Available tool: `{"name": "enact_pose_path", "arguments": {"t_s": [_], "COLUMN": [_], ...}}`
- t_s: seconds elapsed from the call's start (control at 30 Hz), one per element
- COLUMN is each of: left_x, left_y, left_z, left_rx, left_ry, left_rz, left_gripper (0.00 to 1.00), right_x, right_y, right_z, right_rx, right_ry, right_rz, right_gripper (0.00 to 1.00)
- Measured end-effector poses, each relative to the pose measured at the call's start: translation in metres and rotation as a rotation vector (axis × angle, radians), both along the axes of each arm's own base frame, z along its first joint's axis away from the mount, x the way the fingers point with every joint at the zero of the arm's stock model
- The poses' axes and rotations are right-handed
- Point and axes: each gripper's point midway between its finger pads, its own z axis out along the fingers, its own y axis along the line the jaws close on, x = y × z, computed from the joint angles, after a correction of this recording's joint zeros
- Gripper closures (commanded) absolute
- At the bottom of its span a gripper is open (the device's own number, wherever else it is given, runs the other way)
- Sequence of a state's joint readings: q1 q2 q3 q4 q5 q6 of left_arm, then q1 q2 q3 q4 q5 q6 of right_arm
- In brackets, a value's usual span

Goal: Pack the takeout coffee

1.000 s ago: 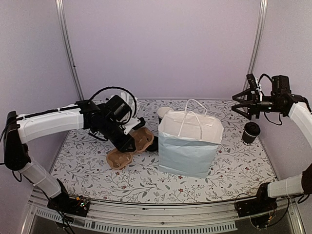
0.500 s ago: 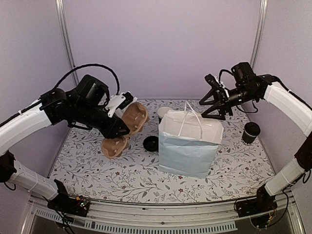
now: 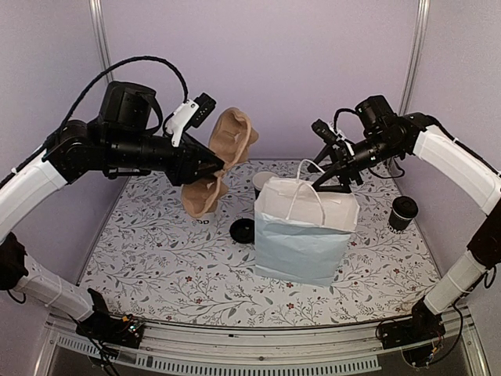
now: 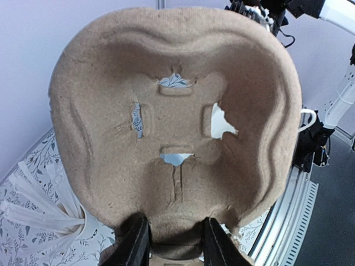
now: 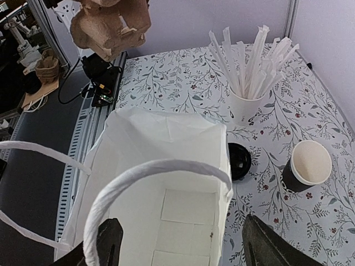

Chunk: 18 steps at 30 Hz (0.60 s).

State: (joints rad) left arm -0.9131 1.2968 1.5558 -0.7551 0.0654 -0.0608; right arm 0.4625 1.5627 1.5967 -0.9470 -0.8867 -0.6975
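Black cups (image 3: 404,213) outside pale blue bag (image 3: 301,247)

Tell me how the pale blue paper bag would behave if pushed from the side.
Likely light and tippy: the bag stands tall, open and empty inside. Its thin paper walls would probably crumple rather than slide cleanly. The looped handles look floppy.

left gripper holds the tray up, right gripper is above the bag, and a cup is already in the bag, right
Not quite: the bag is empty, as the right wrist view shows. The left gripper does hold the tray up and the right gripper is above the bag.
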Motion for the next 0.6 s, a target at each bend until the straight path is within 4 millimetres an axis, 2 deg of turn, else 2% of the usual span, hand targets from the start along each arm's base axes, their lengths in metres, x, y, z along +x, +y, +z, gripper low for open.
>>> {"name": "enact_pose_path", "arguments": {"t_s": [0.1,0.23,0.43,0.6], "left_x": [0.001,0.0,-0.004,-0.006], "left_y": [-0.012,-0.021,-0.035,-0.044], "left_z": [0.004,0.01,0.046,0.07], "left_rx": [-0.014,-0.033,-0.112,-0.163], "left_ry": [-0.024,-0.048,-0.131,-0.187], "left_rz": [-0.028,-0.06,-0.121,-0.153], "left_gripper": [0.66,0.65,0.65,0.65], "right_x": [-0.003,0.004,0.013,0.018], "right_y": [0.0,-0.007,-0.01,-0.008], "right_z": [-0.001,0.0,-0.01,-0.027], "right_rx": [-0.023,-0.063,-0.104,-0.132], "right_ry": [-0.008,-0.037,-0.028,0.016], "right_rz": [-0.007,-0.072,-0.12,-0.126], "right_gripper": [0.22,0.28,0.49,0.73]}}
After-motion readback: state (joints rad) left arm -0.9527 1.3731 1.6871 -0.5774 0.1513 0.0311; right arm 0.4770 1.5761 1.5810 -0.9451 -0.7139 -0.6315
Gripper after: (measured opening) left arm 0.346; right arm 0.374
